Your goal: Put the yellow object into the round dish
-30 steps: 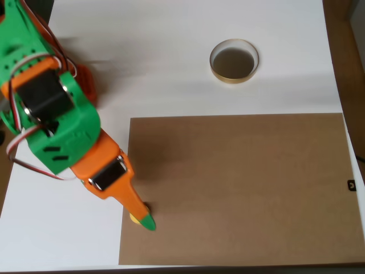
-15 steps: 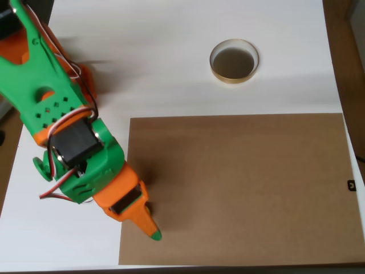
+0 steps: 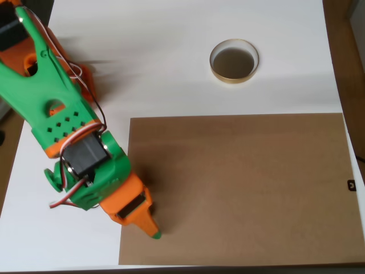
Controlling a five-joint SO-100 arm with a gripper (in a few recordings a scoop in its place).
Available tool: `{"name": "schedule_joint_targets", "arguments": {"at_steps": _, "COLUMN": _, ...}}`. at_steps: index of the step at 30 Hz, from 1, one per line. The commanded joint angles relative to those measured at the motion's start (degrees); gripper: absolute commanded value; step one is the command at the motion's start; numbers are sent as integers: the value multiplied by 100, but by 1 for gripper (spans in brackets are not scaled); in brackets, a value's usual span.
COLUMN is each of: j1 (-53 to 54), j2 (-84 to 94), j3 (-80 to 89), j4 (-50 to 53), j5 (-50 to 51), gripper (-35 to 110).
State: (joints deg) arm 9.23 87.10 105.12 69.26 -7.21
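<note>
— While your gripper (image 3: pixel 153 231) sits low at the brown board's (image 3: pixel 239 188) left edge, can you see the yellow object?
— No, it's hidden, jaw state unclear; your dish (image 3: pixel 234 61) lies well apart on white table (image 3: pixel 159 63)

No readable text, labels, brands or numbers anywhere. Just one small dark mark (image 3: pixel 351 185) near the right edge of the brown board (image 3: pixel 239 188), too small and blurred to read.
</note>
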Motion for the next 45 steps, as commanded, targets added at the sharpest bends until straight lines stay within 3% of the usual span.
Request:
{"name": "schedule_joint_targets", "arguments": {"at_steps": 1, "j1": 0, "j2": 132, "j3": -149, "j4": -26, "j5": -62, "gripper": 30}}
{"name": "schedule_joint_targets", "arguments": {"at_steps": 18, "j1": 18, "j2": -105, "j3": -18, "j4": -290, "j5": -105, "gripper": 15}}
{"name": "schedule_joint_targets", "arguments": {"at_steps": 27, "j1": 9, "j2": -185, "j3": -62, "j4": -316, "j5": -97, "gripper": 0}}
{"name": "schedule_joint_targets", "arguments": {"at_steps": 45, "j1": -835, "j2": 1160, "j3": -729, "j4": 800, "j5": -422, "gripper": 0}}
